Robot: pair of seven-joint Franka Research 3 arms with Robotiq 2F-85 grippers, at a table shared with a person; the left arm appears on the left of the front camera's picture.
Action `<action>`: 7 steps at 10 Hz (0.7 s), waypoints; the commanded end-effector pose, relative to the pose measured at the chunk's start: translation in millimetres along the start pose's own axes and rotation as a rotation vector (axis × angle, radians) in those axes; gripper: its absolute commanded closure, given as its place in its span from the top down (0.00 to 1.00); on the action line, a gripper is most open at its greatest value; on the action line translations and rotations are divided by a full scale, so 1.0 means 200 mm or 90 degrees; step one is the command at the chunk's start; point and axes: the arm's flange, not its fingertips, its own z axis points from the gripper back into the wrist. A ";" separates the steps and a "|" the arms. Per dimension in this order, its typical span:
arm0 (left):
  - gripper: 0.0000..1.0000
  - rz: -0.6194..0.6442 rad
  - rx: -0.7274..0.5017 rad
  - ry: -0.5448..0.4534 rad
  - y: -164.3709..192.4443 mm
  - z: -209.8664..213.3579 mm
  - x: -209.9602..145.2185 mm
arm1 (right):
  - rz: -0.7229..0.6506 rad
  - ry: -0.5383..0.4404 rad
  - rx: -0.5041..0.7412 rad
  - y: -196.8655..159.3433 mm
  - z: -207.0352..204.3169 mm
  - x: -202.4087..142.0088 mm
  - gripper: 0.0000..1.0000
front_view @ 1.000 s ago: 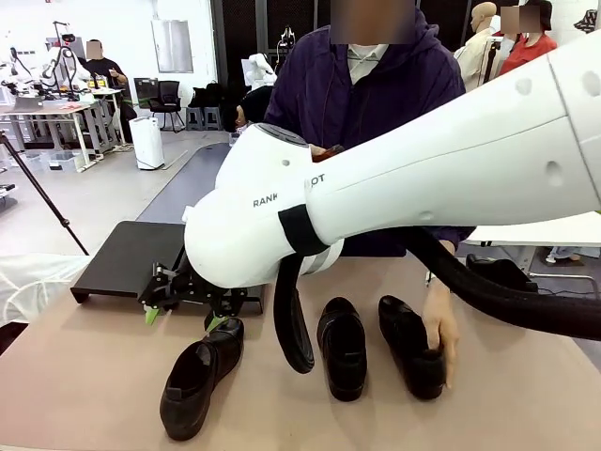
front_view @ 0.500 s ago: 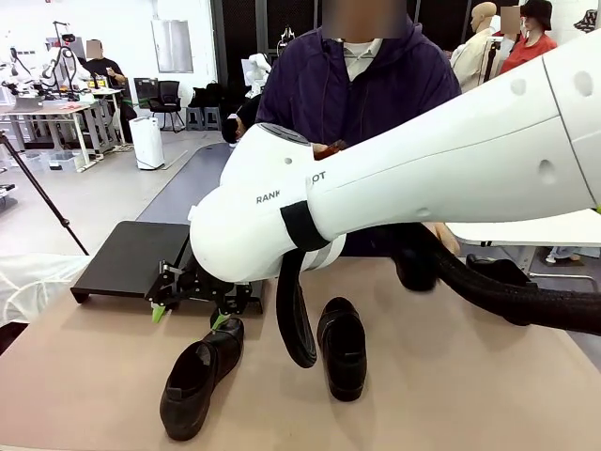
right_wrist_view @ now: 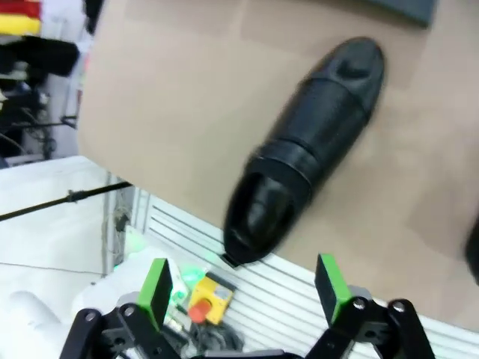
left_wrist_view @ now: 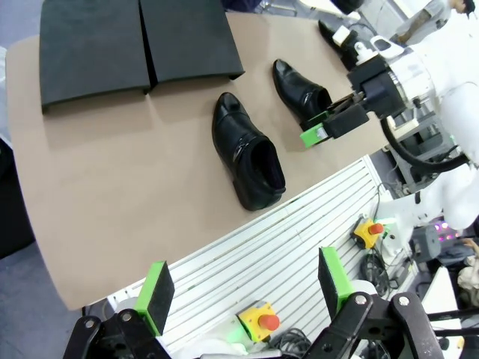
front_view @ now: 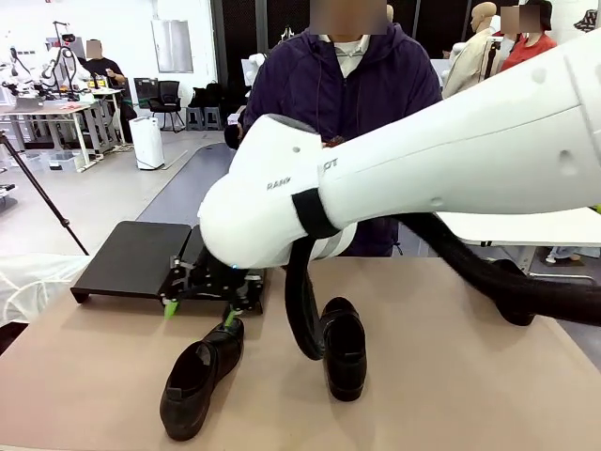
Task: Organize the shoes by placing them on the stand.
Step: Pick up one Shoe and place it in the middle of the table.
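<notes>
- The right gripper (front_view: 199, 315) hangs low over the table with its jaws spread wide and nothing between them. Its green pads (right_wrist_view: 156, 288) stand well apart.
- Just beneath and slightly nearer lies the left shoe (front_view: 197, 376), a glossy black leather slip-on with a rounded toe. The toe points far, towards the gripper, and the heel lies near the table's near edge. In the right wrist view this shoe (right_wrist_view: 307, 149) lies on the table beyond the open fingers, untouched.
- Just beyond the gripper, at the far left of the table, sits the stand (front_view: 131, 256), a low matte black rack. Its two flat platforms (left_wrist_view: 90, 45) lie side by side, and no shoe rests on them.
- To the right lies the right shoe (front_view: 343, 348), an alike black slip-on, flat on the tabletop with its toe far. It is partly hidden by the arm's black hose (front_view: 302, 310).
- The left gripper (left_wrist_view: 245, 288) is released too. Its green pads are wide apart, empty, and held high over the table's near edge.
- From there a third shoe (left_wrist_view: 331, 30) shows at the far right, partly hidden by the right arm. I cannot tell what it rests on.
- The tan table (front_view: 470, 376) carries the shoes and the stand.
- A person in a dark purple jacket (front_view: 347, 85) stands at the far side.
</notes>
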 end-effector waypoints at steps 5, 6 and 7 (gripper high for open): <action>1.00 -0.008 -0.011 -0.005 0.00 0.00 0.00 | -0.221 0.043 -0.011 -1.09 1.08 -0.58 1.00; 1.00 -0.008 -0.011 -0.005 0.00 0.00 0.00 | -0.233 0.007 0.007 -1.32 1.26 -0.71 1.00; 1.00 -0.008 -0.011 -0.005 0.00 0.00 0.00 | -0.274 -0.037 0.014 -1.54 1.42 -0.83 1.00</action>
